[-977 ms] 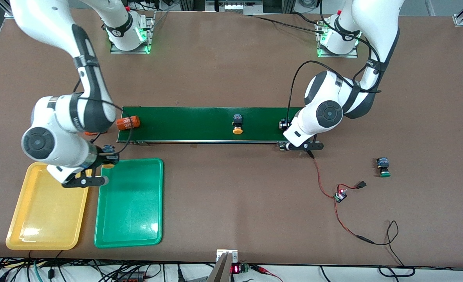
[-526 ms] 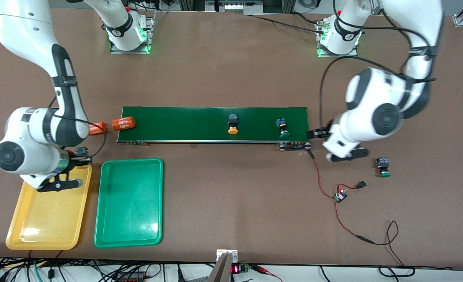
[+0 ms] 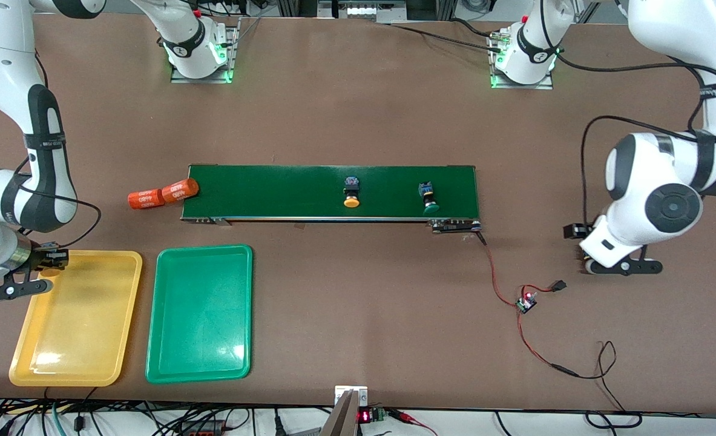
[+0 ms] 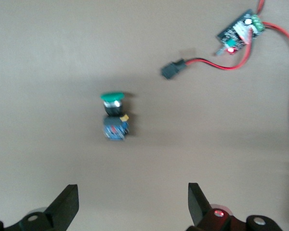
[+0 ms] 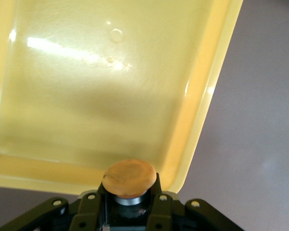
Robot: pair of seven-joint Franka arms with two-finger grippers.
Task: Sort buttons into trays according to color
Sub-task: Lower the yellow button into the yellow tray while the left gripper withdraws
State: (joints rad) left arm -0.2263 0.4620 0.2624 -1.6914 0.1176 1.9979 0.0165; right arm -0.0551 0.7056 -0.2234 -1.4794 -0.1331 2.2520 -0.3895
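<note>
My right gripper (image 3: 54, 260) is shut on a button with a yellow-orange cap (image 5: 129, 178). It hangs over the corner of the yellow tray (image 3: 73, 327) that is at the back left in the front view. My left gripper (image 4: 132, 204) is open and empty, up over bare table. A green-capped button (image 4: 113, 118) lies on its side under it, apart from the fingers. The arm hides that button in the front view. On the conveyor belt (image 3: 273, 191) lie a yellow-capped button (image 3: 351, 195) and a green-capped button (image 3: 428, 198). The green tray (image 3: 200, 315) sits beside the yellow one.
Two orange cylinders (image 3: 179, 191) (image 3: 144, 198) touch at the belt's end toward the right arm, one lying on the table. A small circuit board (image 3: 525, 303) with red wires lies on the table near the left gripper, nearer to the front camera.
The left arm swung from the belt's end to over the green button on the table and opened. The right arm carried its button from beside the green tray to the yellow tray's corner. Belt items shifted along.
</note>
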